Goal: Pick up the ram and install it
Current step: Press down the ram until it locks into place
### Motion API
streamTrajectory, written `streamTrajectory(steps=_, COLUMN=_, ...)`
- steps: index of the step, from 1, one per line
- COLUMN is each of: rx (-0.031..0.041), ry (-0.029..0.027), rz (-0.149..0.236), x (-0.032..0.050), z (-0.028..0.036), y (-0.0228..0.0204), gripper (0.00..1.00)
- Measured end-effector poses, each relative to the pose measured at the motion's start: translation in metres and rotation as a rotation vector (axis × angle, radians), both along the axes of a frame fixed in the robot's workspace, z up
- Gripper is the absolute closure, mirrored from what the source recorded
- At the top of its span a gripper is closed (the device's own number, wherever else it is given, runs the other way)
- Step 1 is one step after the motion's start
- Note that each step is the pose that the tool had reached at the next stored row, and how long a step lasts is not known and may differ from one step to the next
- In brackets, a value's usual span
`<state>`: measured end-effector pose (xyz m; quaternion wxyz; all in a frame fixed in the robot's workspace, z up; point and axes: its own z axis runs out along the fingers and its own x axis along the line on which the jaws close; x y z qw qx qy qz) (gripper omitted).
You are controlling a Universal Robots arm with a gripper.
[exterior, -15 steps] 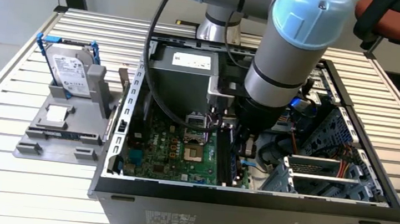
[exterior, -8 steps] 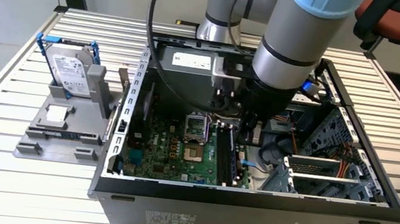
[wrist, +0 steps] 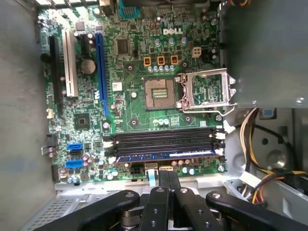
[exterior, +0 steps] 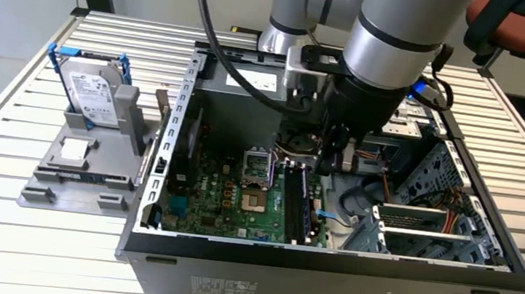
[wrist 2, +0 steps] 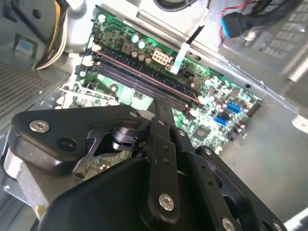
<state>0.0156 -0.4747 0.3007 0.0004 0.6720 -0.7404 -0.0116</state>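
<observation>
My claw (wrist: 164, 179) has its two fingers pressed together with nothing visible between them. Just ahead of the tips lies the ram (wrist: 163, 157), which looks set into the nearest of the black slots (wrist: 163, 139) on the motherboard (wrist: 134, 57), its long axis running crosswise to my fingers.

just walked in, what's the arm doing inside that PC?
The robot arm is reaching down into the open computer case. Its gripper is right over the memory slots at the edge of the motherboard, with the fingers drawn together and nothing visible between them. In the first wrist view, a stick that looks like the ram already sits in the slot nearest the gripper. Whether it is fully latched can't be told.
</observation>
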Motion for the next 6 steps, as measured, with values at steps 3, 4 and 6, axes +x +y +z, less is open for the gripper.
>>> streamTrajectory(steps=3, rx=-0.0001, ry=0.0001, rz=0.0, x=0.0, z=0.0015, y=0.0, gripper=1.0)
streamTrajectory(steps=4, rx=0.0001, ry=0.0, rz=0.0, x=0.0, z=0.0014, y=0.0, gripper=1.0)
streamTrajectory(steps=6, rx=0.0, ry=0.0, rz=0.0, x=0.0, z=0.0015, y=0.0, gripper=1.0)
